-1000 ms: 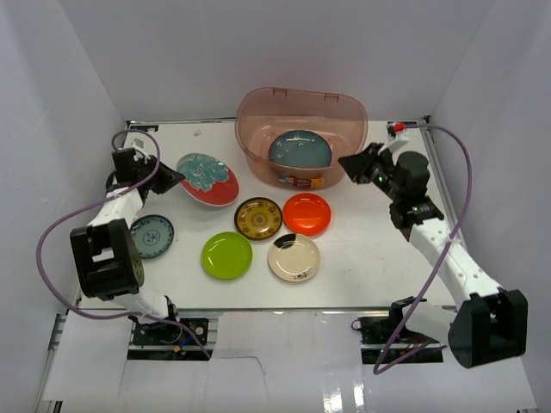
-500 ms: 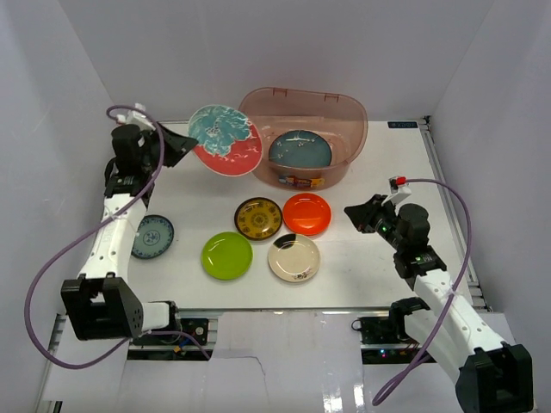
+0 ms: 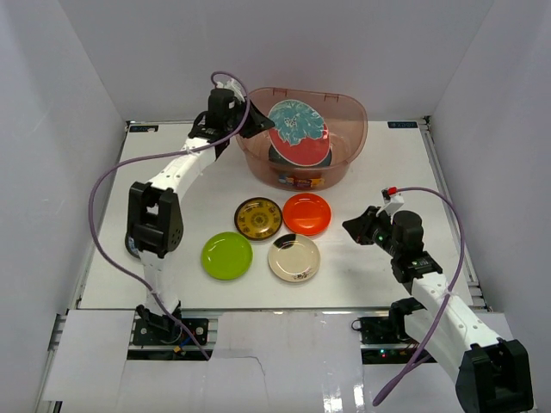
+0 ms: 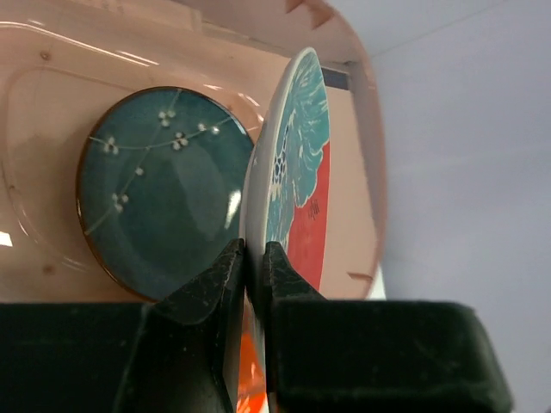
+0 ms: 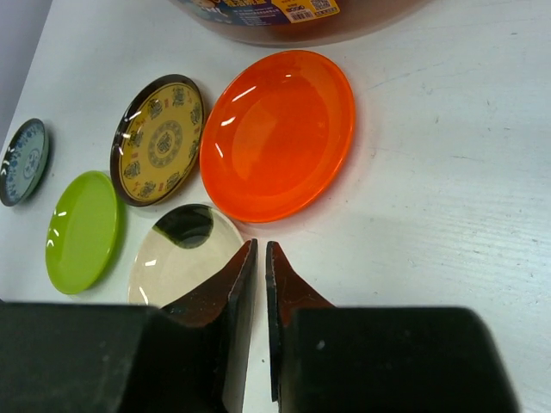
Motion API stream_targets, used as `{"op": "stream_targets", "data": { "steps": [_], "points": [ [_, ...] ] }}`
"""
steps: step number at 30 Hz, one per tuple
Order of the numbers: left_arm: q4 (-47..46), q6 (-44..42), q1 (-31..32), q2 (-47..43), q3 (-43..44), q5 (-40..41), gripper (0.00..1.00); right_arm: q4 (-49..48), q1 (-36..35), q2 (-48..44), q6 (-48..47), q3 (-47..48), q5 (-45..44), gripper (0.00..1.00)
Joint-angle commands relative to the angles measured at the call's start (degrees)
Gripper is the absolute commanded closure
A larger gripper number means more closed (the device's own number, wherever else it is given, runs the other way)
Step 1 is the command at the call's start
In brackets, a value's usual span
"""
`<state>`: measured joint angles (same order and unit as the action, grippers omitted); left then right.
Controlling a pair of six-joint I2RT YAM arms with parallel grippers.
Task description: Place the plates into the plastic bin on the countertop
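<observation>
My left gripper (image 3: 247, 120) (image 4: 255, 249) is shut on the rim of the red-teal floral plate (image 3: 299, 133) (image 4: 297, 172), held on edge inside the plastic bin (image 3: 258, 163). A dark teal plate (image 4: 159, 189) lies flat on the bin's floor beside it. On the countertop (image 3: 379, 172) lie an orange plate (image 3: 306, 213) (image 5: 277, 133), a brown-gold plate (image 3: 258, 218), a lime green plate (image 3: 227, 255) and a cream plate (image 3: 294, 257). My right gripper (image 3: 349, 225) (image 5: 260, 248) hovers shut and empty just right of the cream plate, near the orange one.
A small blue-patterned plate (image 5: 22, 161) lies at the table's left, mostly behind the left arm in the top view. White walls enclose the table. A purple cable (image 3: 103, 198) loops off the left arm, another off the right (image 3: 452, 258).
The left arm swung right and carried the floral plate from the table's left side into the bin. The right arm drew back from the bin toward the near right and lowered.
</observation>
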<state>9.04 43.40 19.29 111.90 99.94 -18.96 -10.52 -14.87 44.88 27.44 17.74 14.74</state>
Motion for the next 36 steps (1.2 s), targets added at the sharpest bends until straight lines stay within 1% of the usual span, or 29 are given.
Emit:
{"op": "stream_targets", "data": {
  "steps": [1,2,3,6,10,11,12,13,14,15,16,17,18,19,20,21,23,27,31,34,36],
  "points": [
    [-4.74,1.25,0.57,2.43,9.99,1.21,1.0,0.06,-0.33,-1.02,-2.83,0.02,0.11,0.85],
    [-3.95,1.25,0.66,5.76,11.58,1.12,1.0,0.41,-0.42,-1.11,-3.01,0.19,-0.06,0.85],
    [-3.68,1.25,0.84,7.35,14.38,1.03,1.0,0.76,-0.42,-1.2,-3.36,0.63,-0.33,0.84],
    [-3.15,0.9,1.01,12.72,18.69,0.86,1.0,1.65,-0.42,-1.46,-3.89,0.63,-0.42,0.84],
    [-2.45,0.72,1.28,18.08,22.4,-0.02,1.0,1.65,-0.51,-1.64,-3.45,0.11,0.29,0.82],
    [-2.36,0.72,1.28,18.7,22.58,-0.2,0.97,1.56,-0.59,-1.55,-3.36,0.02,0.29,0.82],
    [-2.36,0.72,1.28,19.75,22.67,-0.37,0.91,1.65,-0.6,-1.55,-3.36,-0.07,0.2,0.8],
    [-2.18,0.64,1.28,20.02,22.67,-0.55,0.76,1.56,-0.68,-1.55,-3.36,-0.16,0.2,0.78],
    [-1.83,0.64,1.28,20.03,22.49,-0.99,0.66,1.56,-0.77,-1.29,-3.36,-0.16,0.11,0.75],
    [-1.74,0.46,1.28,19.51,21.97,-1.16,0.55,1.56,-0.77,-1.12,-3.36,-0.16,0.2,0.64],
    [-1.83,0.2,1.28,18.89,21.35,-1.17,0.45,1.56,-0.94,-0.68,-3.36,-0.25,0.55,0.57],
    [-1.83,-0.67,1.28,18.19,19.96,-0.73,0.28,1.56,-1.12,0.37,-3.27,-0.16,0.72,0.46],
    [-1.83,-1.47,1.28,16.35,19.25,-0.38,0.21,1.56,-1.21,0.99,-3.45,-0.16,1.68,0.4],
    [-1.31,-2.34,1.28,15.2,18.11,-0.03,0.1,1.47,-1.47,2.39,-3.36,-0.25,2.3,0.34],
    [-0.96,-4.53,1.28,14.06,17.49,0.93,0.06,1.3,-1.56,3.01,-3.19,-0.42,2.83,0.25],
    [-0.69,-5.85,1.28,12.75,16.87,1.47,0.03,1.03,-1.65,3.54,-2.75,-0.51,3.88,0.22],
    [0.54,-8.58,1.19,8.79,15.03,2.87,0.02,0.6,-2.35,4.95,-2.31,-1.21,5.2,0.15],
    [4.49,-17.18,1.28,3.34,13.44,5.33,0.02,-0.72,-4.28,6.35,-1.08,-3.05,8.02,0.13],
    [10.72,-22.73,1.1,-0.09,13.0,6.04,0.02,-2.39,-6.74,8.81,0.15,-5.52,9.69,0.12],
    [11.97,-23.53,1.01,-1.07,10.54,5.34,0.02,-4.24,-9.64,9.26,1.82,-7.01,9.25,0.12],
    [11.97,-22.75,1.1,0.5,9.84,4.29,0.02,-4.94,-10.52,8.47,2.79,-7.28,8.12,0.12]
  ]
}}
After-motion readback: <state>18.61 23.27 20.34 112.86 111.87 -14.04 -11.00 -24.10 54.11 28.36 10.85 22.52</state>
